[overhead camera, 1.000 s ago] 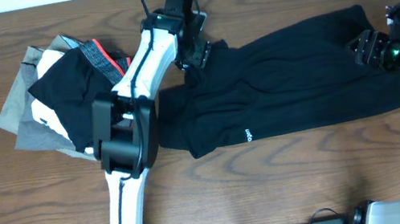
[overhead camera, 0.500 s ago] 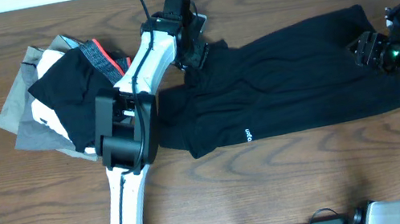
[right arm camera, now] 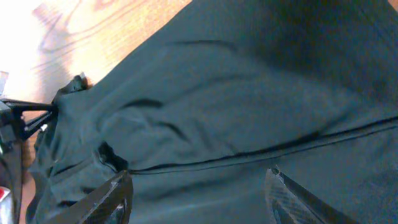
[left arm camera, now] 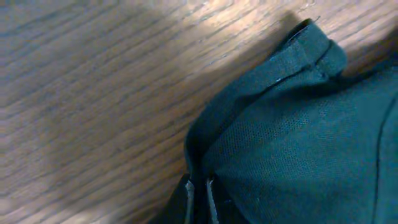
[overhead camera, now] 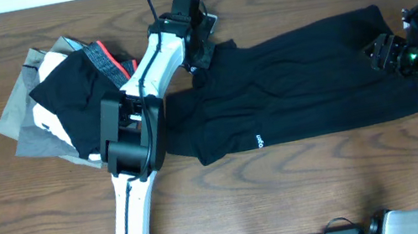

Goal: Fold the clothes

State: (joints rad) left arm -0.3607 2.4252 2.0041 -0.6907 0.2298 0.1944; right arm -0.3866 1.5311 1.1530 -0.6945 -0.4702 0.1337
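Observation:
The clothes, a black shirt (overhead camera: 297, 85) with small white lettering (overhead camera: 258, 140), lie spread across the middle and right of the wooden table. My left gripper (overhead camera: 203, 54) is at the shirt's far left corner. In the left wrist view its fingers (left arm camera: 199, 183) stand nearly together with a fold of the shirt's hemmed edge (left arm camera: 292, 137) pinched between them. My right gripper (overhead camera: 377, 51) hovers over the shirt's right end. In the right wrist view it (right arm camera: 199, 180) is wide open over the fabric (right arm camera: 236, 106), straddling a seam, with nothing held.
A pile of other garments (overhead camera: 61, 99), grey, black and red-banded, lies at the left beside my left arm. Bare wood (overhead camera: 332, 190) runs along the front of the table. The table's back edge is just beyond the left gripper.
My left gripper's jaws have closed onto the shirt's edge. Both arms have stayed almost where they were, and the right gripper is still open.

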